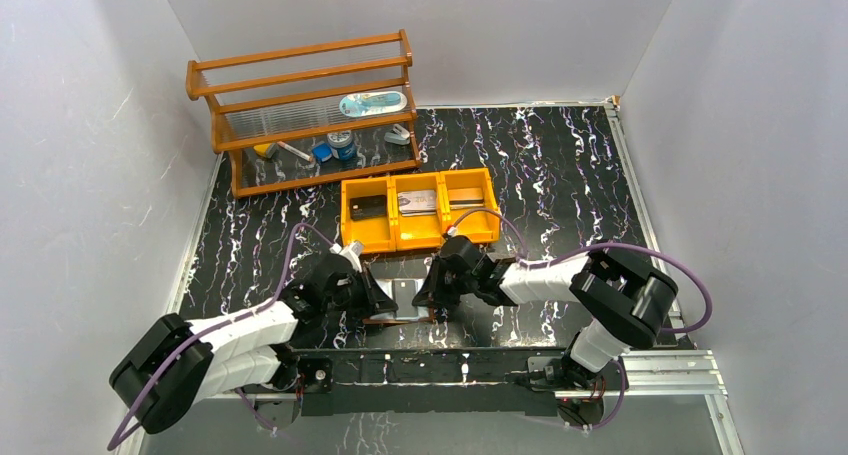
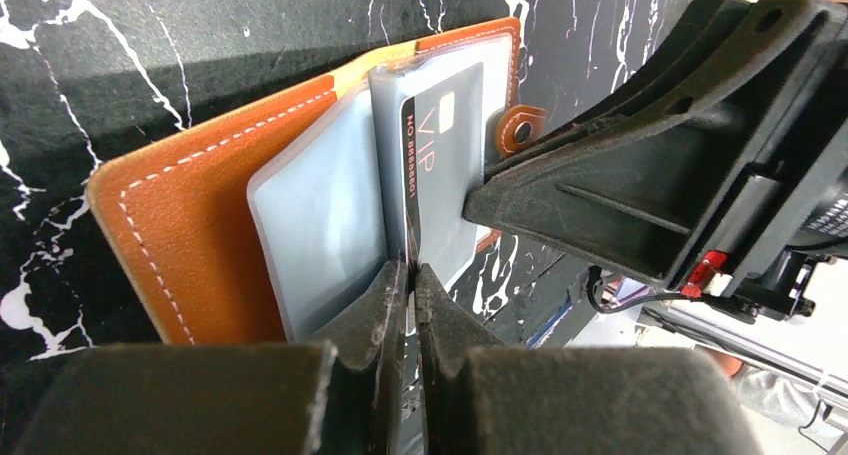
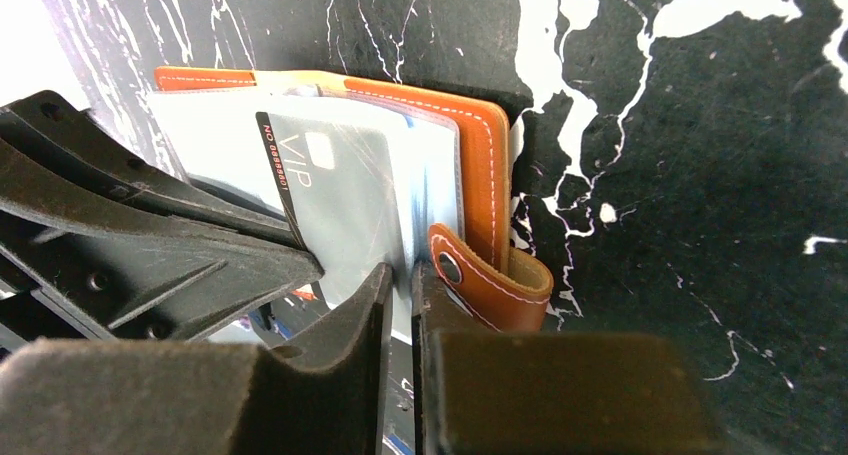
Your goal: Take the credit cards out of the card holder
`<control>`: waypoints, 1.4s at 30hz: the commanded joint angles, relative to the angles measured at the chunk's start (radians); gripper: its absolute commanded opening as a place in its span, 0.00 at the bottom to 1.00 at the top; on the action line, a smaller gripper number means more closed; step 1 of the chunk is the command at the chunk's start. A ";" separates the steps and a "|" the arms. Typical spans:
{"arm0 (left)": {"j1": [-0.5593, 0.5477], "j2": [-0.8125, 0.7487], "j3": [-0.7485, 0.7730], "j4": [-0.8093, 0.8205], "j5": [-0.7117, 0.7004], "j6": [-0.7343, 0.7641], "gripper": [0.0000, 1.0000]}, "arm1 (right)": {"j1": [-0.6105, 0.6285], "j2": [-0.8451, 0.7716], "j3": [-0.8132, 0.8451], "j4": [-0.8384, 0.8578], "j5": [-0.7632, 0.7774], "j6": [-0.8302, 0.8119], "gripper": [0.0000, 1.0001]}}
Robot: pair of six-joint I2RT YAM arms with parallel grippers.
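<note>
The left gripper [image 2: 411,267] has its two fingers pressed together on the near edge of one clear sleeve leaf of the card holder [image 2: 190,220], with only that thin leaf between them. The card holder lies open on the black, white-veined table [image 1: 560,165], near the front edge and between the two arms. Its cover is tan-orange leather with a line of pale stitching along a rounded rim. Inside it, the sleeves [image 2: 320,225] are pale, glossy grey-blue plastic, fanned up from the cover like pages. One leaf holds a credit card [image 2: 445,160], grey-blue with a small pale chip square, the letters VIP and a dark strip along one long side printed with a number. At the cover's right edge a short leather snap tab [image 3: 485,275] curls over, showing a metal stud.

The right gripper [image 3: 402,271] comes in from the other side. Its fingers are nearly together, pinching the edge of a sleeve leaf just beside the snap tab. Whether it has only the plastic or also the card inside, I cannot tell.

Farther back stands an orange tray [image 1: 418,237] of three compartments, and behind it to the left a wooden rack [image 1: 300,75].
</note>
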 commanded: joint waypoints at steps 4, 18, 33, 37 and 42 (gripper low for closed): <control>-0.008 -0.074 -0.014 0.055 0.013 -0.009 0.00 | -0.015 0.020 -0.069 0.079 -0.036 0.022 0.22; 0.000 -0.116 -0.023 0.019 0.002 0.002 0.00 | -0.043 0.021 -0.136 0.207 -0.102 0.058 0.10; 0.004 -0.001 0.002 0.102 0.013 -0.031 0.19 | -0.052 0.046 -0.116 0.191 -0.116 0.054 0.13; 0.004 -0.004 0.002 0.082 -0.005 -0.036 0.13 | -0.052 0.045 -0.115 0.187 -0.116 0.054 0.13; 0.005 -0.062 0.000 -0.002 -0.049 -0.029 0.00 | -0.052 0.047 -0.115 0.180 -0.108 0.053 0.13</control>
